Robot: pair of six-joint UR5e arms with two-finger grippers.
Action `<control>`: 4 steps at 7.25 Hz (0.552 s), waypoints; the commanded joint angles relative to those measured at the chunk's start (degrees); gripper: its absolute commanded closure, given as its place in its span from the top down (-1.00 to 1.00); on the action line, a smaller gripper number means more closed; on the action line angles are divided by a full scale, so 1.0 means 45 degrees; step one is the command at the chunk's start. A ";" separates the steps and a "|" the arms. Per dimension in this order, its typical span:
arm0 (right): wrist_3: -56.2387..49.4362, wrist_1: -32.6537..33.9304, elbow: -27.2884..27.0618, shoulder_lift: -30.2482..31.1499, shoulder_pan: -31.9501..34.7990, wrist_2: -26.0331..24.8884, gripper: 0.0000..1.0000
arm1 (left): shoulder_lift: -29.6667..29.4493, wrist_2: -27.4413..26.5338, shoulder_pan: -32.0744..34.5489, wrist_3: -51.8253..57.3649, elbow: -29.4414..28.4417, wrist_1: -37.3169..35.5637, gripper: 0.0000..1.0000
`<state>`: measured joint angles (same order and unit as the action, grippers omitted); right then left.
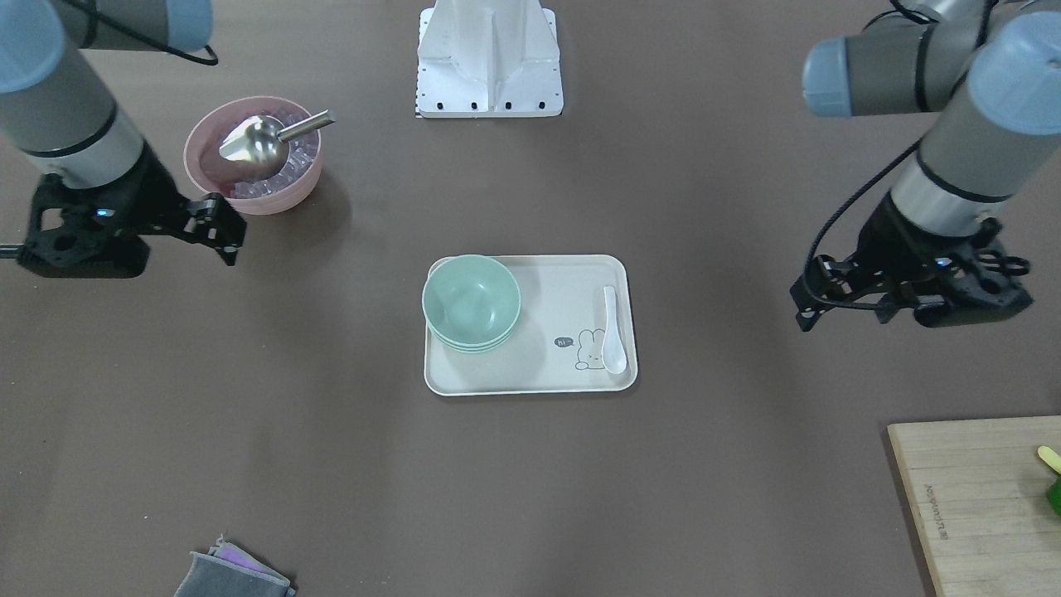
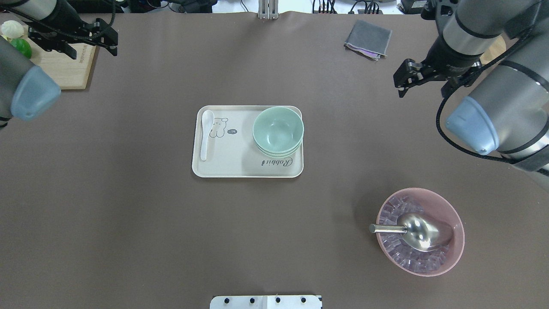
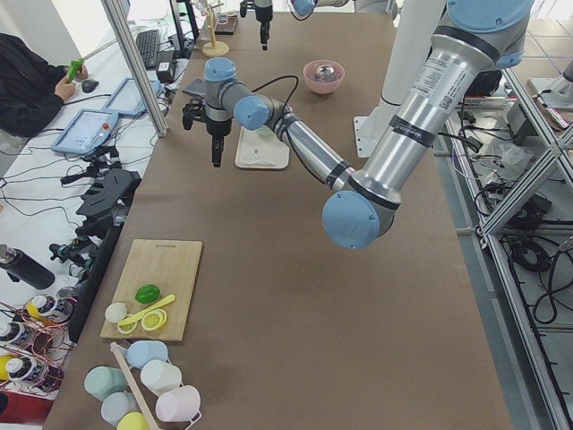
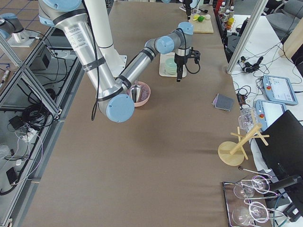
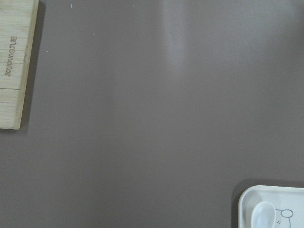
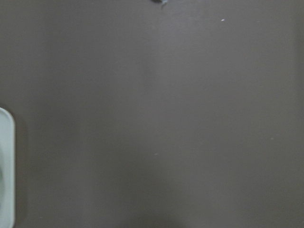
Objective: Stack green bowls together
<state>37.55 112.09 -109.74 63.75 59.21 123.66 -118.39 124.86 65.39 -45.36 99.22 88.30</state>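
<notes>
Green bowls (image 2: 278,131) sat nested in one stack on cream tray (image 2: 227,165), at desk centre. Left gripper (image 2: 112,44) and right gripper (image 2: 398,85) hovered well apart from tray, holding nothing; fingers of both stood wide open.

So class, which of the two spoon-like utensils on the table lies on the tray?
The small white ceramic spoon lies on the cream tray; the metal scoop rests in the pink bowl.

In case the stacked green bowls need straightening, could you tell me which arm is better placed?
Probably the right: the right gripper hovers nearer the green bowls, which sit at the tray's right end; the white spoon lies on the left gripper's side.
</notes>
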 commanded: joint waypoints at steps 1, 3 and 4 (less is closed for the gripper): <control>-0.4263 0.0347 0.0962 0.1162 0.2047 0.0447 1.00 | 0.1009 0.1527 0.2333 0.2992 -0.0409 -0.0052 0.95; -0.7606 0.0249 0.3146 0.1672 0.4077 0.1499 1.00 | 0.1758 0.1588 0.3530 0.5483 -0.1242 -0.0013 0.95; -0.8898 0.0248 0.4162 0.1713 0.4861 0.1524 1.00 | 0.1894 0.1608 0.3612 0.5489 -0.1423 0.0103 0.95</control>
<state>5.60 113.26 -96.72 70.72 76.20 129.37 -110.91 131.87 80.16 -22.83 94.53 88.30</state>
